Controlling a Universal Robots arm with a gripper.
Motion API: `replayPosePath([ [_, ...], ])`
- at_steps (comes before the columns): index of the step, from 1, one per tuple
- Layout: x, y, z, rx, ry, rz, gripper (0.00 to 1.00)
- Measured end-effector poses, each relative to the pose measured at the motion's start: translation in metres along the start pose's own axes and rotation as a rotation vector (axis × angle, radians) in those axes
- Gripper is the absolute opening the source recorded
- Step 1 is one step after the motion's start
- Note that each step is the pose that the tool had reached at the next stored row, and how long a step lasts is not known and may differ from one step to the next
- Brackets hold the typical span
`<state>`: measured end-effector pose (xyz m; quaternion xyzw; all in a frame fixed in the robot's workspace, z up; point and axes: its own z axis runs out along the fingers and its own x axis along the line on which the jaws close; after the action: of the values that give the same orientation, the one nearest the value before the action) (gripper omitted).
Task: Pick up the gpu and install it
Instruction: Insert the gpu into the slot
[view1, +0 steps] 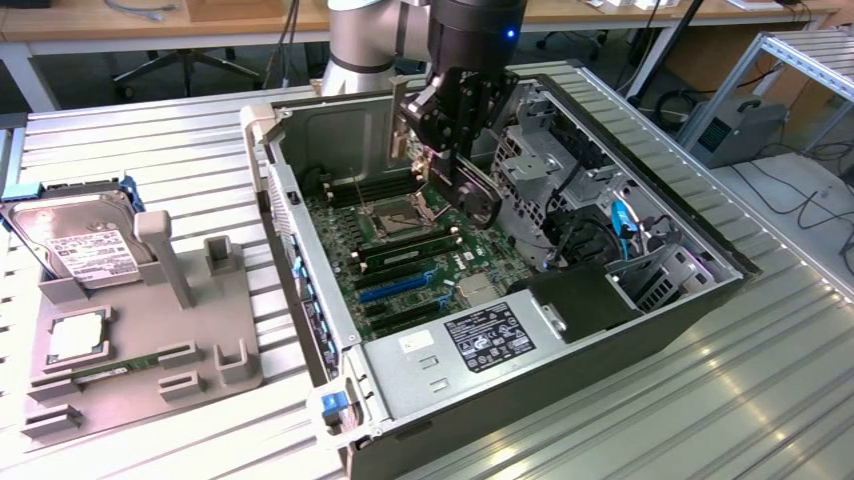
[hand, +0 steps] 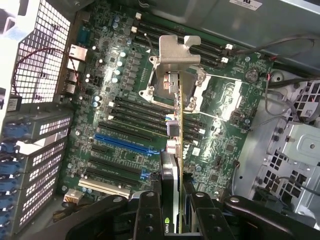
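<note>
on the exterior view's left sits a grey fixture (view1: 200, 300) with a hard drive (view1: 80, 250) and a memory stick (view1: 114, 368) resting in it, both well apart from my work. to its right the computer case (view1: 534, 390) lies open with the motherboard (view1: 400, 260) facing up.

over the middle of that board hangs my pincer (view1: 447, 150), pinching the gpu (view1: 474, 200) between its fingers. the card hangs on edge below me, clear of the board and not seated in anything. in the wrist view my pincer (hand: 177, 220) shows a dark finger on each face of the gpu (hand: 176, 52). the card's silver bracket is at the far end, over the processor socket (hand: 170, 95).

i judge the pick-up done and the install in hand: this is the carry and line-up above the board. the blue slot (hand: 122, 142) lies just beside the card, which seems to run across it rather than along it. so i judge the next move calls for squaring the card's lower edge to a slot and pointing the bracket at the rear wall.

on the exterior view's right stands the drive cage (view1: 534, 170), near my pincer, so clearance there looks tight.
</note>
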<state>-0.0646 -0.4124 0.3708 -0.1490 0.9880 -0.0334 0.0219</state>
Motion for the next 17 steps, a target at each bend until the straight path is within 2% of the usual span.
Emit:
replayPosePath([
  [17,0.0000,0.0000,0.0000,-0.0022,-0.0047,-0.064,0.27],
])
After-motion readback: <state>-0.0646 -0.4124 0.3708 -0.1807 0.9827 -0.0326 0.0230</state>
